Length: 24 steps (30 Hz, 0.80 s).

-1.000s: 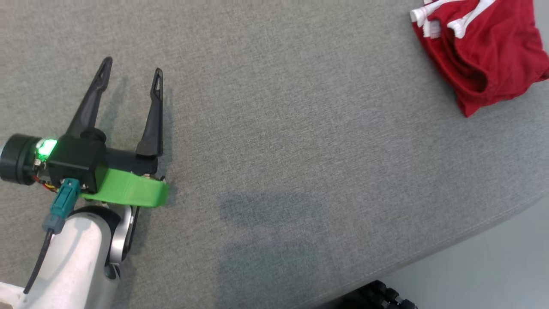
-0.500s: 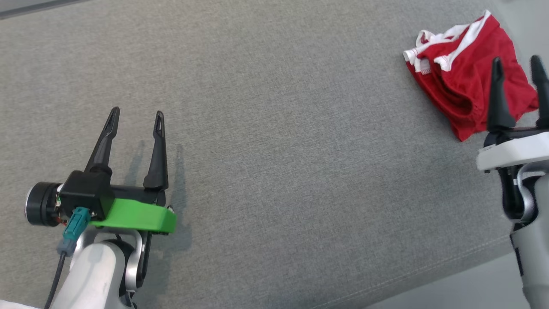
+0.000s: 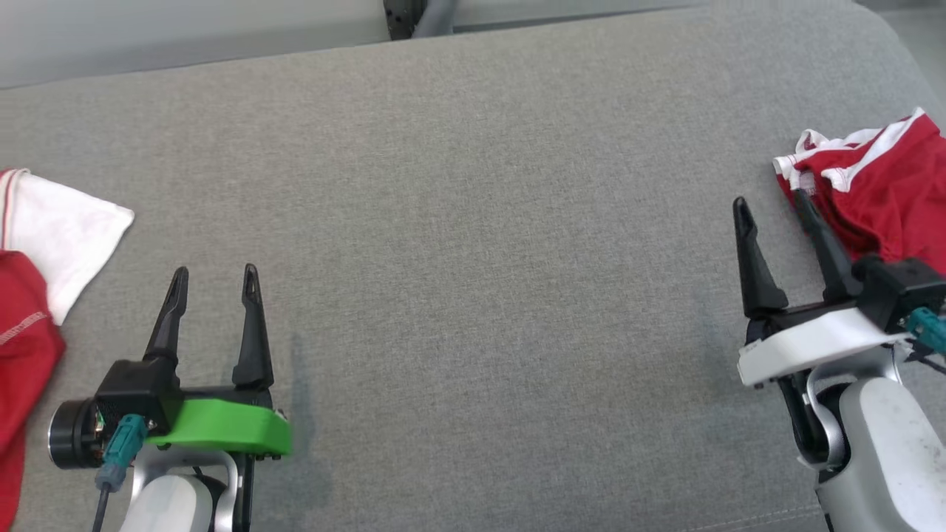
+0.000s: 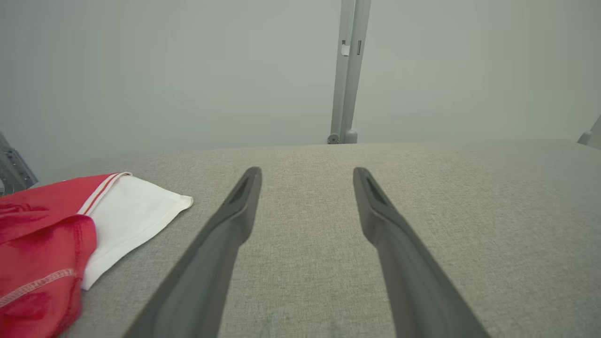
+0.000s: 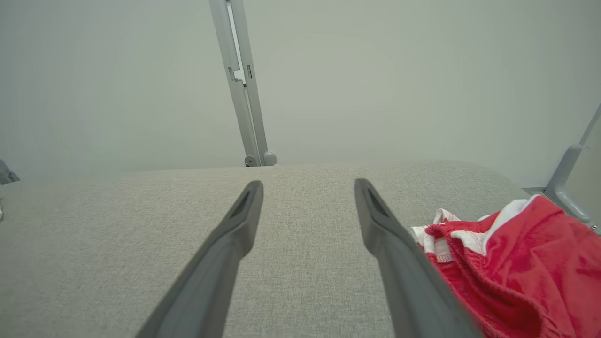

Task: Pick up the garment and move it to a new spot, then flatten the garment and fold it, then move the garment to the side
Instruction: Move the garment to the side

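Grey woven fabric surface spans the head view. Left gripper sits low left over bare fabric, dark fingers spread, nothing between them. Right gripper sits low right, also spread and empty. Its outer finger overlaps the edge of the crumpled red garment with white trim at the far right; cannot tell if they touch. Flat red-and-white cloth lies at the left edge, apart from the left gripper.

Left wrist view: left gripper is wide apart over bare surface, red-and-white cloth off to one side, grey metal post behind.

Right wrist view: right gripper is spread, with the crumpled red garment with white trim just beside one finger, not between the two.

Step, as judged: reaching, pick-up not yet done. The crumpled heap is the likely target. Next move calls for shifting the right gripper sideways over the heap, lowering until a fold sits between the fingers, then closing.
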### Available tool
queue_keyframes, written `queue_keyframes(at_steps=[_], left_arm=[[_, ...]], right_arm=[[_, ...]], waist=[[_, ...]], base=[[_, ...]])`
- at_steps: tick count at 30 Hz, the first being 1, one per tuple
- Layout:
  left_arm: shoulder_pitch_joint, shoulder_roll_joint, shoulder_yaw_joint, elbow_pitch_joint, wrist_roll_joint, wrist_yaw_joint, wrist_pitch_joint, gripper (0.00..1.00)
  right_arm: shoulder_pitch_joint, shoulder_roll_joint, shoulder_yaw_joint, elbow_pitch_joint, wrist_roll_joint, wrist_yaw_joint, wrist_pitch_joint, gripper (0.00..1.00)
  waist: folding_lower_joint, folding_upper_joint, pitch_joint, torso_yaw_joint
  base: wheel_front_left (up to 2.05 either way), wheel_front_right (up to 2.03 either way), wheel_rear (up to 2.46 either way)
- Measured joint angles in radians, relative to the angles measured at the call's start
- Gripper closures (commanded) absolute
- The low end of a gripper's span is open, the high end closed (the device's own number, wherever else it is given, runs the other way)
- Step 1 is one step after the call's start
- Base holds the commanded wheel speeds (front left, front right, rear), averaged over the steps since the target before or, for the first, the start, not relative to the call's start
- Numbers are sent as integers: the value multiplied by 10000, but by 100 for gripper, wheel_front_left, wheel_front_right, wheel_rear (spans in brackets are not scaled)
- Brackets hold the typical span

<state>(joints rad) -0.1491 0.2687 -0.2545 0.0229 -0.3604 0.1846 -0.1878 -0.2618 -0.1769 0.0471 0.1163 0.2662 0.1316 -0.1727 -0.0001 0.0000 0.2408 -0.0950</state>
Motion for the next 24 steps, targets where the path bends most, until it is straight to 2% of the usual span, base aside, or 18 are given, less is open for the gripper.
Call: queue_keyframes(at_steps=[12, 24], left_arm=[[802, -27, -217, 347, -146, 15, -10, 0], [1439, 67, -351, 351, -234, 88, 161, 0]], right_arm=[[1497, 165, -98, -301, -339, -2, 477, 0], [2456, 199, -255, -849, -433, -2, 821, 0]], waist=[[0, 0, -1470, 587], [0, 0, -2508, 601]], base=[[0, 0, 0], [0, 0, 0]])
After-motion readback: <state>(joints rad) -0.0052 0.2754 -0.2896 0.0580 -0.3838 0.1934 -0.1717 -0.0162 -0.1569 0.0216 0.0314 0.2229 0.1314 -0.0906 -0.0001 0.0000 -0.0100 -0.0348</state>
